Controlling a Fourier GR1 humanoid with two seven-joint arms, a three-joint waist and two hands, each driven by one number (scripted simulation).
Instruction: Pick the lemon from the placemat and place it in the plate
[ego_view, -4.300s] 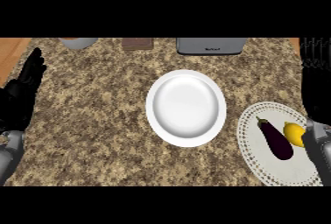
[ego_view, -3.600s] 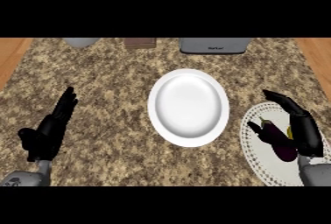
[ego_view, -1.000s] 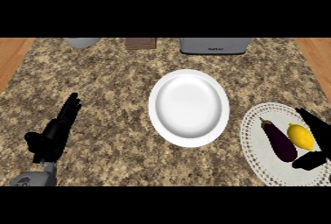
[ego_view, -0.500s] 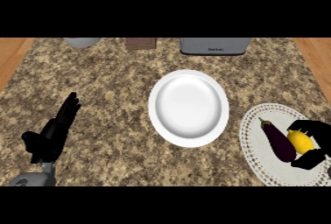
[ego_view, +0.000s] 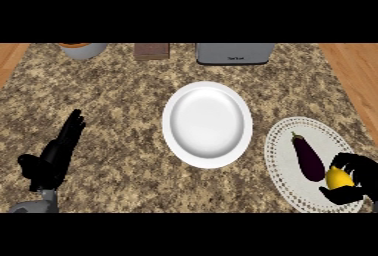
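Since the earlier frame my right hand (ego_view: 353, 181) had closed in; its fingers now curled round the lemon (ego_view: 339, 177), which sat on the placemat (ego_view: 284, 150), just right of the eggplant (ego_view: 308, 158). Not lifted. Plate (ego_view: 207, 124), up-left of that hand, held nothing. Left hand (ego_view: 55, 155) rested open.

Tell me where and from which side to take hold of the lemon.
Grip the lemon across its round middle, coming from the right: the eggplant lies close on its left on the placemat. The right hand is already curled round it from that side.
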